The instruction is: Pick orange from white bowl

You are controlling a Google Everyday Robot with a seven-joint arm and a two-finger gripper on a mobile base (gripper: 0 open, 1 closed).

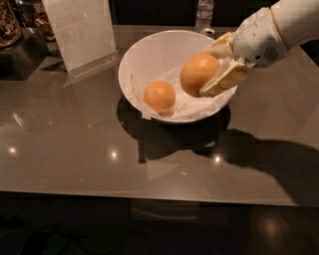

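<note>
A white bowl [149,55] sits on a dark desk [75,149], a second orange [159,96] resting in its left half. Over the bowl's right half, the claw [209,70] clamps the orange [196,73] across its middle; the fruit looks firm, fairly heavy and smooth-skinned, so a centred squeeze seems safest.

The robot's cream-fingered gripper [208,70], reaching in from the upper right on a white arm [279,30], clamps a round, smooth-skinned orange [197,72] between its two fingers over the right side of a large glossy white bowl [130,60]. A second orange [159,96] rests on crumpled white paper [192,107] lining the bowl, just left of the held fruit. The bowl sits on a glossy grey bench [75,159]. Behind it stand a clear plastic sign holder [82,30] and a clear water bottle [204,12].
</note>
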